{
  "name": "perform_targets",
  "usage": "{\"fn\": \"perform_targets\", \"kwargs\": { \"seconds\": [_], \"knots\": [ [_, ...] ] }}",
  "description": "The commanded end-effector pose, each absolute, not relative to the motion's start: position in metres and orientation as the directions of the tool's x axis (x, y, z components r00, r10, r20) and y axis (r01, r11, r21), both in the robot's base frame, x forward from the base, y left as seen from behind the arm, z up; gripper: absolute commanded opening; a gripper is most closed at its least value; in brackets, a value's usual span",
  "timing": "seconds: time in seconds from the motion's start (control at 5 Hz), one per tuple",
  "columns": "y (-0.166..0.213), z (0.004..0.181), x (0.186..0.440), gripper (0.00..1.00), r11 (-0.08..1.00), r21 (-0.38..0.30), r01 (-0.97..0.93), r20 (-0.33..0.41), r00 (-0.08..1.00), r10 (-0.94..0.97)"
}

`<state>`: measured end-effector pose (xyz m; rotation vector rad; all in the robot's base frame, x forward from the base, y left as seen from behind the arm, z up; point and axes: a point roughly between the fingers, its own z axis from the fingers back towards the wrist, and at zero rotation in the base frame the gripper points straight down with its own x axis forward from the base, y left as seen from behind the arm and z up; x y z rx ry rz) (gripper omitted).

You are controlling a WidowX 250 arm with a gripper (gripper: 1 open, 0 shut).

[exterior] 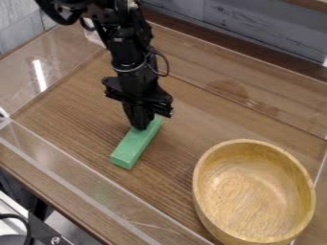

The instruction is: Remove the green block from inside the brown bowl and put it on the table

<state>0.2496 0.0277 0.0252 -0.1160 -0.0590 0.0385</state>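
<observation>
The green block [133,146] lies flat on the table [230,110], left of the brown bowl [253,190], which holds nothing. My gripper [141,122] points straight down over the block's far end. Its dark fingers are pressed together, and their tips meet the block's far end and hide it. I cannot tell whether the tips pinch the block or only touch it. The bowl sits at the lower right, well apart from the gripper.
Low clear acrylic walls [76,177] border the table along the near and left sides. A grey plank wall [255,24] stands behind the table. Bare wood lies between the block and the bowl.
</observation>
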Motion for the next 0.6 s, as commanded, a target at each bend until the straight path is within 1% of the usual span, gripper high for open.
{"fn": "perform_targets", "kwargs": {
  "seconds": [0.0,0.4],
  "knots": [
    [0.0138,0.0179,0.2422,0.0,0.991,-0.135,-0.021,-0.003,1.0,0.021],
    [0.0113,0.0213,0.2404,0.0,0.99,-0.14,-0.013,-0.027,1.0,0.009]
  ]
}}
